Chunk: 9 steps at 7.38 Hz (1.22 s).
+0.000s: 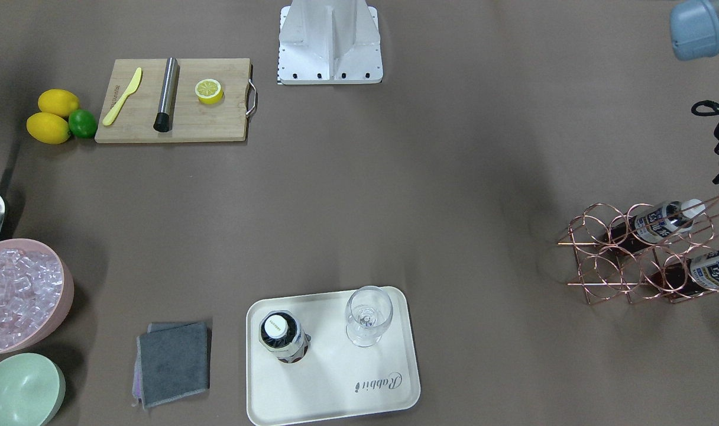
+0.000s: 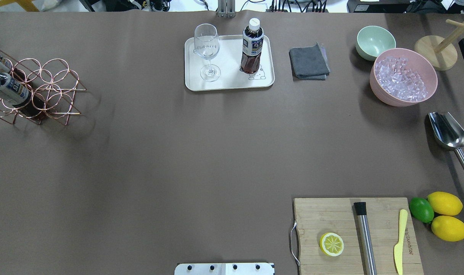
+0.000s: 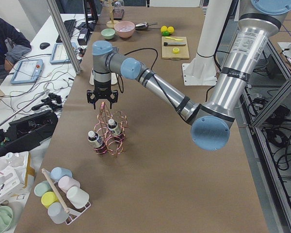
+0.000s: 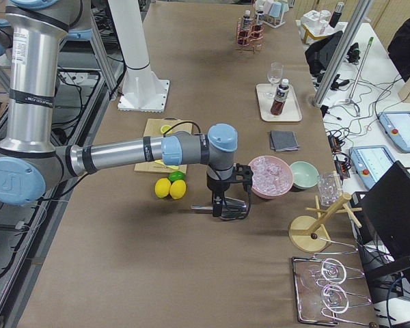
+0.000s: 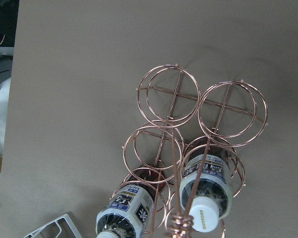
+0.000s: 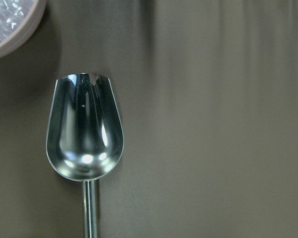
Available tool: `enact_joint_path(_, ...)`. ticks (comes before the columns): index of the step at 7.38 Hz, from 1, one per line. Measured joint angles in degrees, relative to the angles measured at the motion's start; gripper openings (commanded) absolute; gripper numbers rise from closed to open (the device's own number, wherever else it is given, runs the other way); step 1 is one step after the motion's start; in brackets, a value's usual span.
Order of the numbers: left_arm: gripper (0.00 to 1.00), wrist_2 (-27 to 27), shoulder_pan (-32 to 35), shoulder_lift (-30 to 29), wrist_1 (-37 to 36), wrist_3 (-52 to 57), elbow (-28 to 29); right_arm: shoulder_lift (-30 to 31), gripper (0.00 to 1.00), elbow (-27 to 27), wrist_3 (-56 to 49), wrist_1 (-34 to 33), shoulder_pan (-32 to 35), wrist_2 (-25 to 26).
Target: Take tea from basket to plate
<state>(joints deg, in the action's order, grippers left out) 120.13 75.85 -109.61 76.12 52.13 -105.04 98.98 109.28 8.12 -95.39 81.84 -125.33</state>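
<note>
The left gripper hangs over the basket, just above the coiled top of its wire handle. The front view cuts it off at the frame edge and its own wrist camera leaves the fingers out of frame, but the left view shows that it stands open.

The right gripper shows only in the side view, high over the metal scoop near the pink bowl of ice. Its spread is wide.

One tea bottle stands upright on the plate at the far middle of the table, to the right of a stemmed glass and apart from it. Its base hides part of the bear drawing.

Two more bottles sit in adjoining cells of the basket at the table's far left. The overhead view clips both of them. From the wrist view three cells are plainly empty, and the nearest row runs off the lower edge.
</note>
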Motion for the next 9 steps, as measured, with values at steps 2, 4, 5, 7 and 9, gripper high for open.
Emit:
enact_joint_path(2, 0.98, 2.0, 0.76, 0.06, -0.65, -4.3, -0.05, 0.28, 1.0, -3.56, -5.68, -2.41, 6.01, -6.88)
enact_joint_path(4, 0.98, 5.11, 3.44, 0.32, -3.54, -9.37, -0.04, 0.63, 1.0, -5.45, -6.53, -2.74, 7.65, -9.35)
enact_joint_path(5, 0.98, 6.43, 5.41, 0.4, -4.96, -13.27, -0.05, 0.97, 1.0, -5.74, -6.59, -2.73, 7.86, -9.66)
enact_joint_path(7, 0.98, 7.35, 8.5, 0.61, -6.75, -21.12, -0.07, 1.2, 1.0, -5.88, -6.62, -2.77, 7.96, -9.78)
enact_joint_path(9, 0.98, 7.54, 11.39, 1.51, -7.15, -32.26, -0.02, 0.99, 1.0, -5.99, -6.62, -2.82, 7.98, -9.75)
